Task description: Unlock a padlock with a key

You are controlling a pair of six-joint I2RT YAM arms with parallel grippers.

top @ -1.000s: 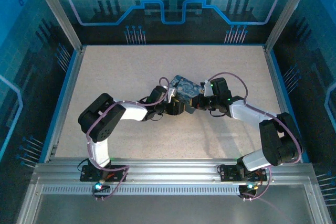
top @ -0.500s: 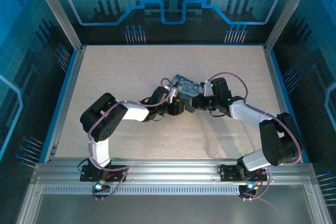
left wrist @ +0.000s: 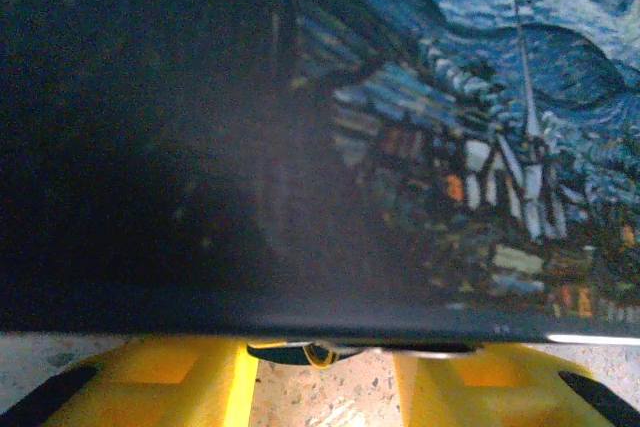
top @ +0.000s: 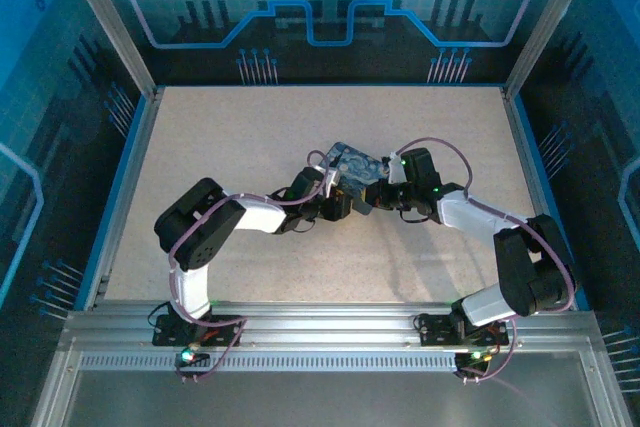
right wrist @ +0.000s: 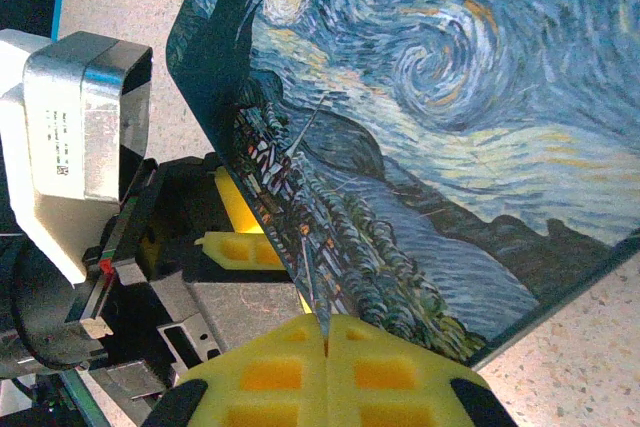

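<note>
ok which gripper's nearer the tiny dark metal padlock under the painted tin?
Left gripper: the tiny dark padlock sits between its yellow fingers. Right gripper, shut, is further along the blue-and-yellow painted tin's edge.

Table (top: 220,147): flat top, speckled beige, blue edging along the sides, aluminium rails at the near edge. Lying on it, near the middle: one rectangular tin (top: 350,162), lid painted with blue-and-yellow swirls over a dark village, set askew to the table edges.
</note>
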